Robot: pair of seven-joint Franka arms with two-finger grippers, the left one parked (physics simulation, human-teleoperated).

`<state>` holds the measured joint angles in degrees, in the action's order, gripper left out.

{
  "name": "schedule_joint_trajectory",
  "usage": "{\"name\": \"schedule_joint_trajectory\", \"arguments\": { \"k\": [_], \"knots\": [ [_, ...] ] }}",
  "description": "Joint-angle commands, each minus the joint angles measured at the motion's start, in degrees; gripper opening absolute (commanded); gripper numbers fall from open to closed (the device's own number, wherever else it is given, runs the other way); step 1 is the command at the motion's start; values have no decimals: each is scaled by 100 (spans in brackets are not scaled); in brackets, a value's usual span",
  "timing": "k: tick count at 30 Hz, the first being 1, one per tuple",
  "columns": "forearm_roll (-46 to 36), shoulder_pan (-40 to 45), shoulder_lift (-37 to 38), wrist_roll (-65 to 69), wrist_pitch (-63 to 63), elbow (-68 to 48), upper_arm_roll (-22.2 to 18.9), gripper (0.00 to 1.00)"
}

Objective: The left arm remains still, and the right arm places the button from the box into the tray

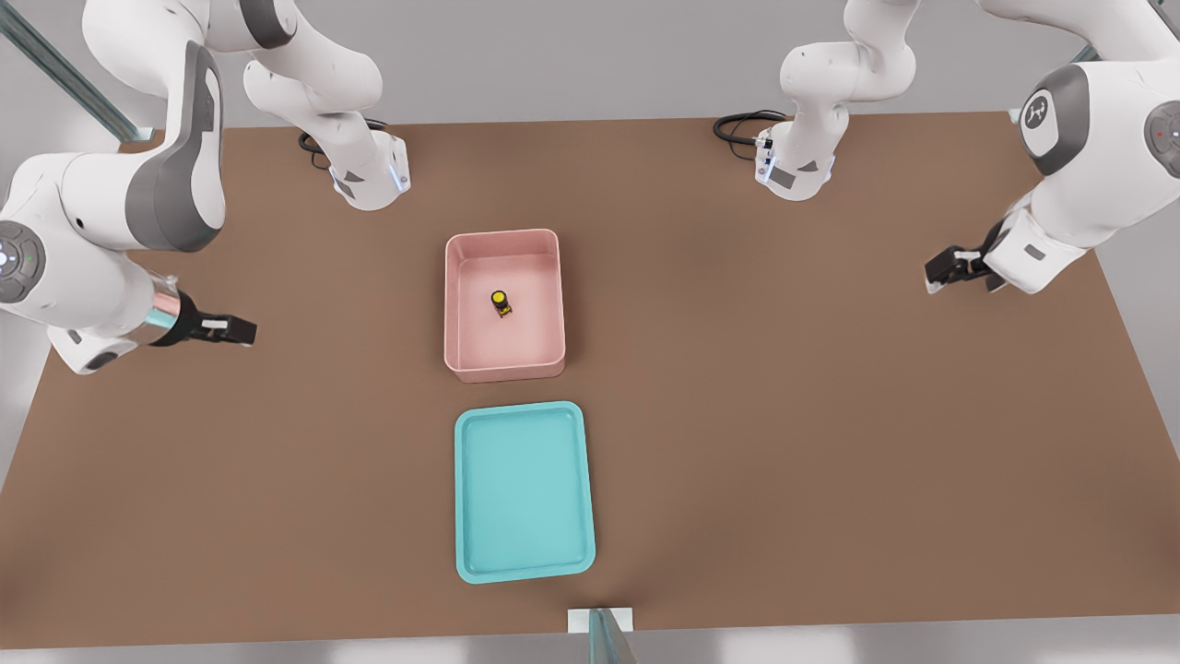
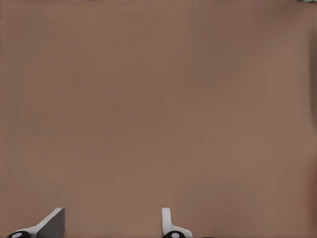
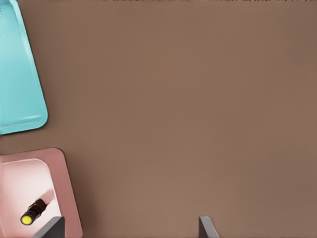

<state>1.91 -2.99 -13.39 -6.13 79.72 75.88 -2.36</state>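
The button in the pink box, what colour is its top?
Yellow. The button shows small in the front view; the gripper is off on that view's left.

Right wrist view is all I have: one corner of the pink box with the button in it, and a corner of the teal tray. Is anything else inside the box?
Observer: No. The front view shows the whole box, and it holds only the button, near the middle of its floor and away from all four walls.
Operator: Does something lie in the tray?
Observer: Nothing shows in the tray. It lies apart from the box, with a strip of table between them.
Operator: Where is my gripper compared to the box?
Observer: The gripper hangs open over the table, to the front view's left of the box and not above it.
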Motion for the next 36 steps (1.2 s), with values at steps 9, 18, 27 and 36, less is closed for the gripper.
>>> {"name": "schedule_joint_trajectory", "arguments": {
  "k": [9, 18, 27, 36],
  "knots": [
    [-701, -3348, -885, -1794, 2817, 2060, 359, 100],
    [-666, -3665, -665, -1050, 5862, 4743, 755, 100],
    [-595, -3604, -366, 938, 5106, 4937, 693, 100],
    [-595, -3401, -383, 868, 5642, 5341, 658, 100]
  ]
}}
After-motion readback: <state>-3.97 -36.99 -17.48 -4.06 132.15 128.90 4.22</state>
